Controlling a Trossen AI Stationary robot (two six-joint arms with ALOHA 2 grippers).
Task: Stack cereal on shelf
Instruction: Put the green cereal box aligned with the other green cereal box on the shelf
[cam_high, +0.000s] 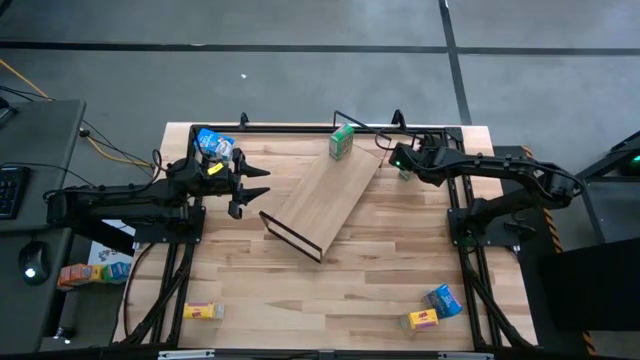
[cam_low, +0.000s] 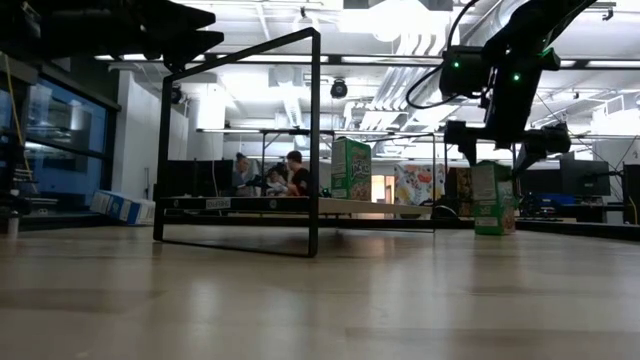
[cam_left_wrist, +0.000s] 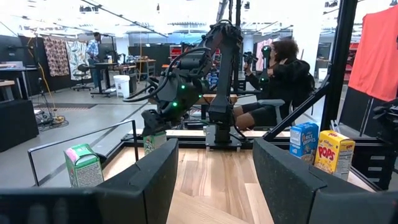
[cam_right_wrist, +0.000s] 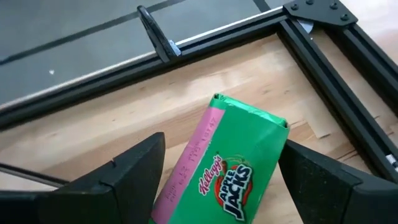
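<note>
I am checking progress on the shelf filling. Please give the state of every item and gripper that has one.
Light-wood shelf board with black wire ends: lying diagonally on the table.
Green cereal box on the shelf: standing upright at its far end.
Second green cereal box: between the open right gripper fingers, not yet gripped.
Left gripper: open, empty.
Blue box and yellow box: on the table, unstacked.

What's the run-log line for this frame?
right gripper: open, straddling green Apple Jacks box on table | shelf: one green box standing on it | left gripper: open, empty, waiting by shelf
</note>
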